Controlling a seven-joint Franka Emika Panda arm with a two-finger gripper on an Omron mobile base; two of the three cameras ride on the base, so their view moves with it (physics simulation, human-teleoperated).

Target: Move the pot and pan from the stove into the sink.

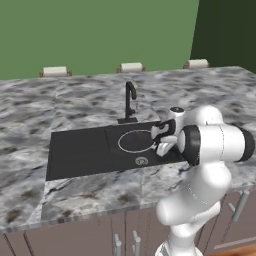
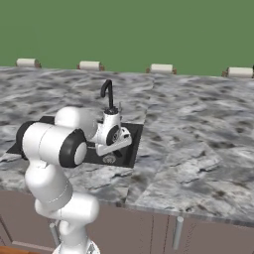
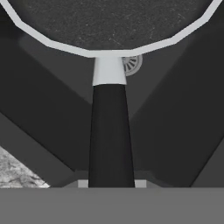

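Note:
The black pan [image 1: 135, 141] with its thin light rim lies level in the right half of the black sink [image 1: 75, 150], near the drain [image 1: 141, 161]. Whether it touches the basin floor I cannot tell. My gripper [image 1: 158, 139] is at the basin's right edge, shut on the pan's long black handle [image 3: 110, 131]. In the hand view the handle runs straight up from my gripper [image 3: 110, 184] to the pan [image 3: 109, 22]. The arm's white hand covers most of the pan in the right base view, above the sink [image 2: 131, 148]. The pot and the stove are out of view.
A slim black faucet [image 1: 130, 100] stands at the sink's back edge, just behind the pan. Grey marbled counter [image 1: 30, 125] surrounds the basin. Four small white rolls [image 1: 131, 67] sit along the counter's far edge. Cabinet fronts with handles [image 1: 241, 205] lie below.

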